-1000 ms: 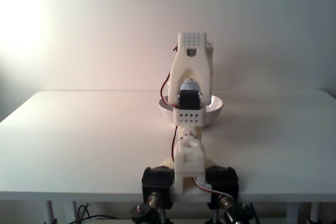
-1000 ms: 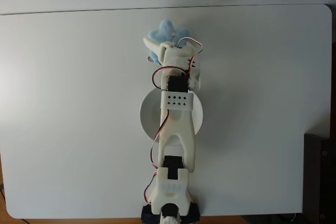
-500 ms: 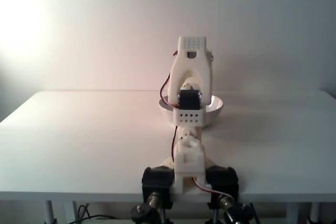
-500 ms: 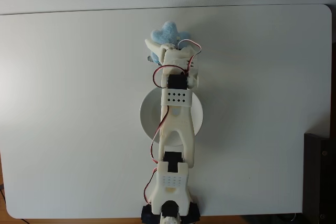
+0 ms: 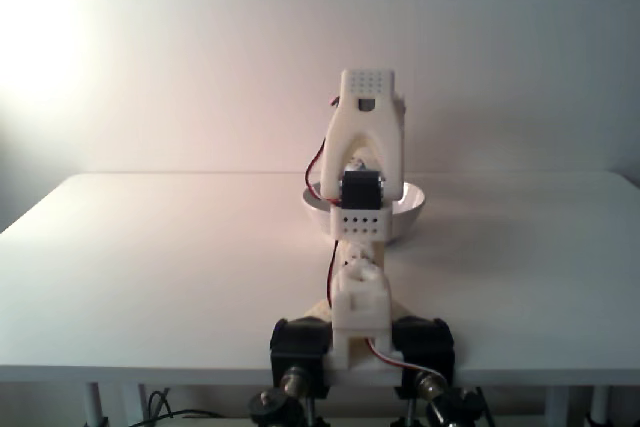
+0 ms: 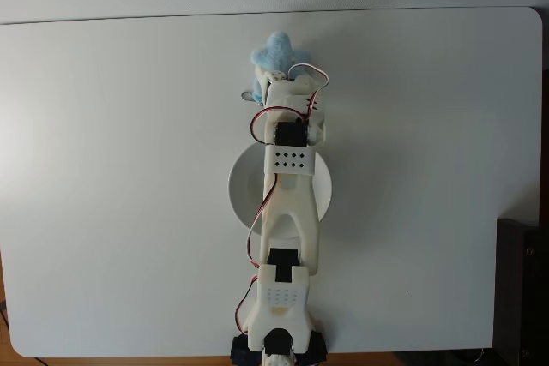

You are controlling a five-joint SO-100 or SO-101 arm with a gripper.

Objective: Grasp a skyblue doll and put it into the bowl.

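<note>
Reaching past the bowl (image 6: 236,190), the arm hides its gripper (image 6: 273,83) from above, so whether the jaws pinch the skyblue doll (image 6: 274,51) cannot be told. The doll sits at the gripper's tip, beyond the bowl's far rim. A loose grip could drop it short.

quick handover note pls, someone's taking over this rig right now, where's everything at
Claw: reached past the bowl to the far side of the table, at the skyblue doll; the wrist hides the fingers, so open or shut cannot be told.
Skyblue doll: beyond the bowl's far rim in the top-down fixed view, partly under the wrist; lifted or on the table cannot be told.
Bowl: mid-table under the arm; what shows of it is empty.
Done: reach to the doll.
Left: confirm the grasp, bring it back, release it into the bowl.
</note>
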